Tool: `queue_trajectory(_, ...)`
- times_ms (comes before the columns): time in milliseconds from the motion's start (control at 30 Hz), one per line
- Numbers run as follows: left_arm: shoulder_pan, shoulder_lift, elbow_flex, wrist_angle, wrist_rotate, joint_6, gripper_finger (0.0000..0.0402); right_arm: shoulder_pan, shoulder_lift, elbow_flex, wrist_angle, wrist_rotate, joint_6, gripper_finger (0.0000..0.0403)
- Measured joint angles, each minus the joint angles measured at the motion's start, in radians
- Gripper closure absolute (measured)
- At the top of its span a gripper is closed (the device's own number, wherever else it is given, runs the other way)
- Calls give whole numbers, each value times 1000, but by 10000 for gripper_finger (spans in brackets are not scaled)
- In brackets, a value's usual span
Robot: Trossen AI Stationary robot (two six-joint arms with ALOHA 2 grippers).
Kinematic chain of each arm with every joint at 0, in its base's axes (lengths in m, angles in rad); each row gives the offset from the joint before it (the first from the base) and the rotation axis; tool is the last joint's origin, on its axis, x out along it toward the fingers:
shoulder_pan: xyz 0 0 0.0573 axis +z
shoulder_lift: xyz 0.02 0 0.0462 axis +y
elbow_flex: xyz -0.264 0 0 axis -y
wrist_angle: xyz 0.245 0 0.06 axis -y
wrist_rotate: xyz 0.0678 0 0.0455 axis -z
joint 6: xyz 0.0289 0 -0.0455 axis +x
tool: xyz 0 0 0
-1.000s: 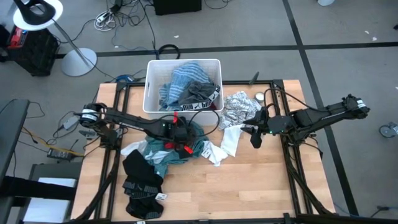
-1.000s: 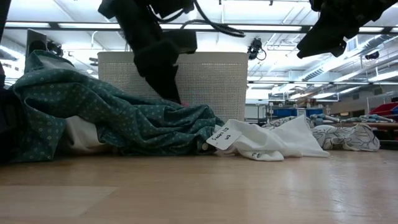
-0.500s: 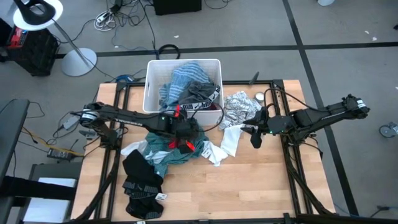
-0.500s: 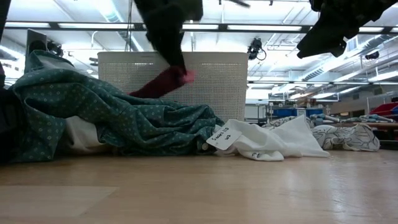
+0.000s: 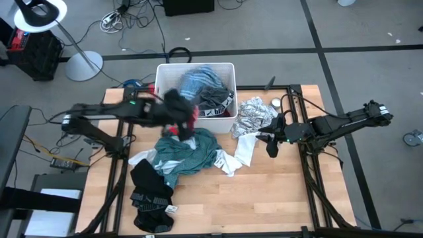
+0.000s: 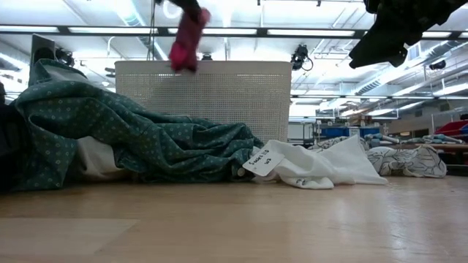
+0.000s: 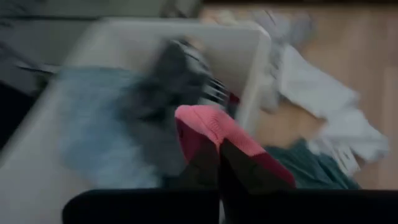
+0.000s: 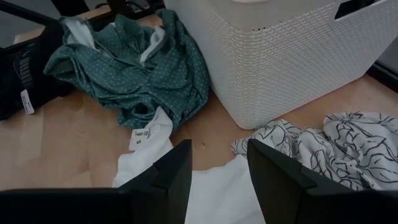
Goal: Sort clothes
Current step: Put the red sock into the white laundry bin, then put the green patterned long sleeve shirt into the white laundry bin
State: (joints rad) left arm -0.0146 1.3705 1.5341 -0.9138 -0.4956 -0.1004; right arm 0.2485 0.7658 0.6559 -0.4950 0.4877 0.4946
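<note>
My left gripper (image 5: 183, 118) is shut on a small red garment (image 7: 214, 130) and hangs in the air by the near wall of the white tub (image 5: 160, 92), above the teal garment (image 5: 192, 153). The red garment also shows high up in the low view (image 6: 186, 38). The tub holds blue-striped and grey clothes (image 5: 198, 86). My right gripper (image 8: 217, 171) is open and empty above a white garment (image 5: 242, 152), which lies flat on the table. A white-grey patterned garment (image 5: 254, 114) lies beside the tub. A black garment (image 5: 149, 190) lies at the near left. My left gripper pinches the red garment (image 7: 205, 149) between its two shut fingers; motion blur hides which part it has. The garment (image 6: 183, 51) is lifted clear of the table and hangs below the gripper, above the level of the tub's rim.
The tub (image 6: 219, 95) stands at the table's far edge, left of the middle. The teal garment (image 6: 131, 139) is heaped in front of it over another white garment. Bare wood (image 5: 264, 198) lies toward the table's near right.
My left gripper has risen from the teal heap and swung toward the far edge and the tub, staying shut. The red garment has been pulled out of the heap and lifted clear; it now hangs high by the tub. The teal garment has stayed on the table.
</note>
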Motion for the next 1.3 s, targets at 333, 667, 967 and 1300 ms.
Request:
queue_trajectory(333, 222, -166, 1, 196, -102, 125, 401, 0, 0, 0, 2, 0, 0, 247)
queue_trajectory(667, 368, -122, 1, 109, -12, 124, 360, 0, 0, 0, 0, 0, 1, 247)
queue_trajectory(967, 381, -121, 0, 31, -8, 63, 281, 0, 0, 0, 0, 0, -7, 247)
queue_trajectory(1300, 337, -122, 0, -101, 86, 3, 270, 0, 0, 0, 0, 0, -7, 247)
